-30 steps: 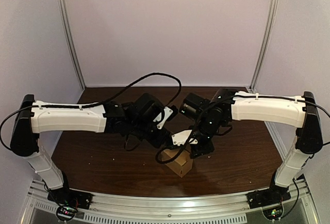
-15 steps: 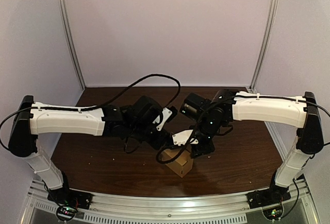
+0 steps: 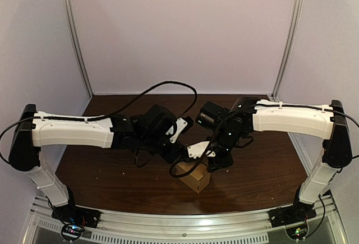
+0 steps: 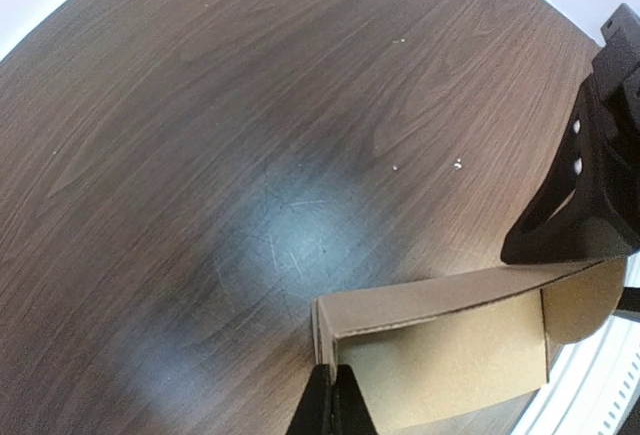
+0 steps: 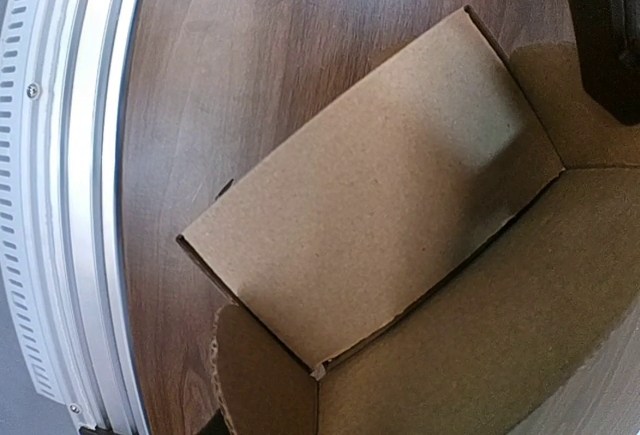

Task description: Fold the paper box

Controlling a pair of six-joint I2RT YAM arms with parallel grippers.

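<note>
Both arms are hunched over the paper box (image 3: 195, 179). It sits on the counter (image 3: 106, 171) toward 6 o'clock in the overhead view, just short of the metal rail (image 3: 185, 224) at the near edge, its top open. The left tool (image 4: 333, 407) reaches in from the box's 10 o'clock. Its wrist camera shows the fingers (image 4: 352, 413) pinched on the corner of the box's wall, with the cardboard edge running straight down between them. The right tool (image 3: 216, 163) is at the box's 1 o'clock. One black finger (image 4: 585, 195) touches the rounded end flap from outside — whether that tool is apart or together, I can't tell. The right wrist looks straight into the box — a large pale-brown panel fills the middle, and the rail runs along 9 o'clock.
</note>
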